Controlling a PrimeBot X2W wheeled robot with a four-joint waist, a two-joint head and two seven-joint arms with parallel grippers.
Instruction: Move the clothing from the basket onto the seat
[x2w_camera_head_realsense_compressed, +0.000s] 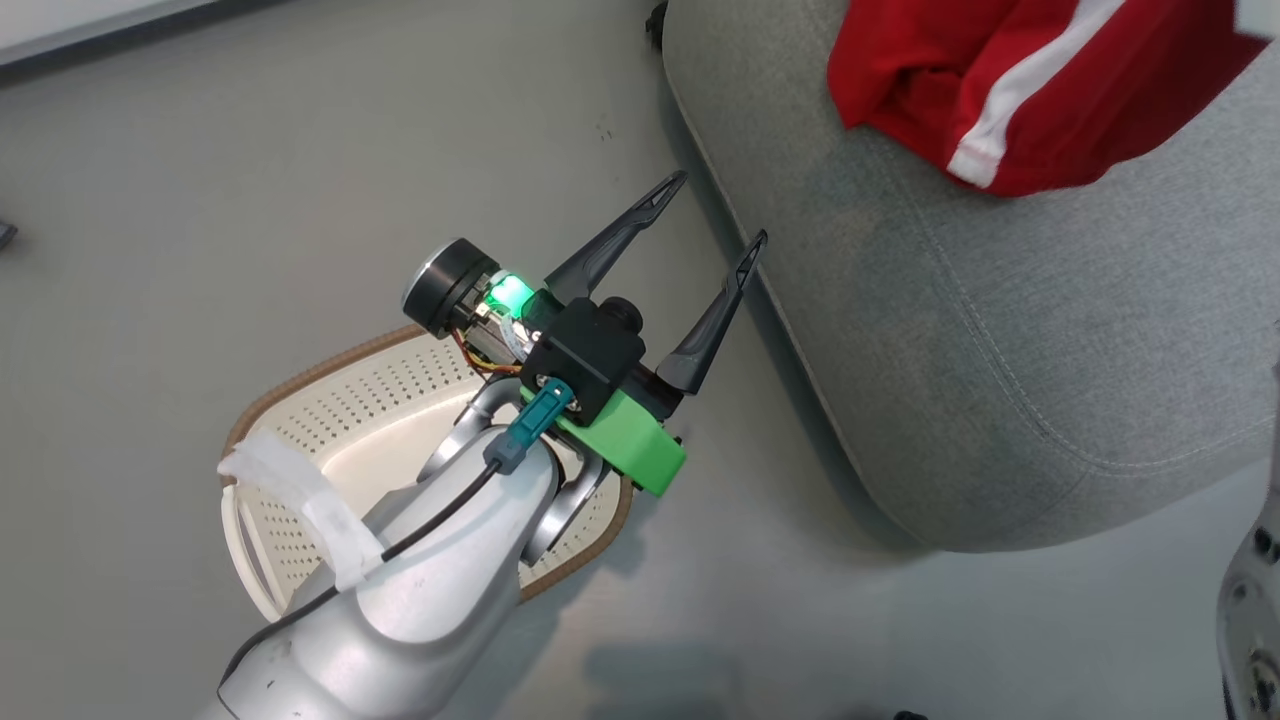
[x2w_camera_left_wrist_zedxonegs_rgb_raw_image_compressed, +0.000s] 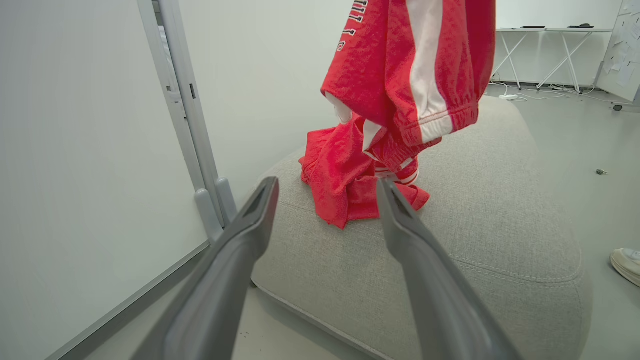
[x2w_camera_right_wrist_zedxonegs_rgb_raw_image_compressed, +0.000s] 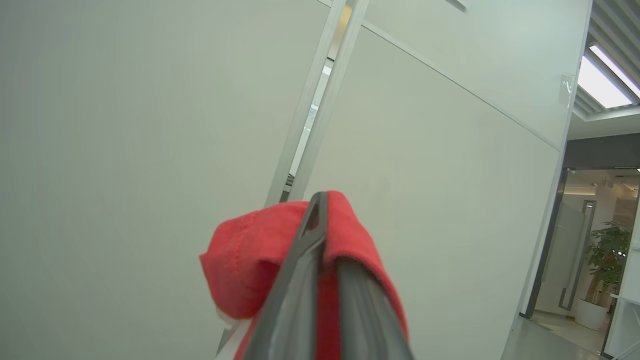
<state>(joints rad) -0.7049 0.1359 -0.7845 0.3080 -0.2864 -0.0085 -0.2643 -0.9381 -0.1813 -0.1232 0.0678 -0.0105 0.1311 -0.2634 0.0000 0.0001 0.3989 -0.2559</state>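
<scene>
My left gripper (x2w_camera_head_realsense_compressed: 722, 210) hangs open over the floor beside the grey seat (x2w_camera_head_realsense_compressed: 1050, 330), fingers spread with nothing between them. Below its arm stands the cream basket (x2w_camera_head_realsense_compressed: 330, 400), its inside partly hidden by my forearm; no clothing is visible in it. Red clothing (x2w_camera_head_realsense_compressed: 1010, 80) with a white stripe hangs above the seat at the top right. In the left wrist view a red garment (x2w_camera_left_wrist_zedxonegs_rgb_raw_image_compressed: 415, 75) dangles over a second red piece (x2w_camera_left_wrist_zedxonegs_rgb_raw_image_compressed: 345, 185) lying on the seat (x2w_camera_left_wrist_zedxonegs_rgb_raw_image_compressed: 500, 215). My right gripper (x2w_camera_right_wrist_zedxonegs_rgb_raw_image_compressed: 320, 215) is shut on red fabric (x2w_camera_right_wrist_zedxonegs_rgb_raw_image_compressed: 250, 265), raised toward the wall.
A white partition wall (x2w_camera_left_wrist_zedxonegs_rgb_raw_image_compressed: 90, 150) with a metal post (x2w_camera_left_wrist_zedxonegs_rgb_raw_image_compressed: 200, 165) runs behind the seat. A person's shoe (x2w_camera_left_wrist_zedxonegs_rgb_raw_image_compressed: 627, 265) rests on the floor to the right of the seat. Grey floor (x2w_camera_head_realsense_compressed: 250, 200) surrounds the basket.
</scene>
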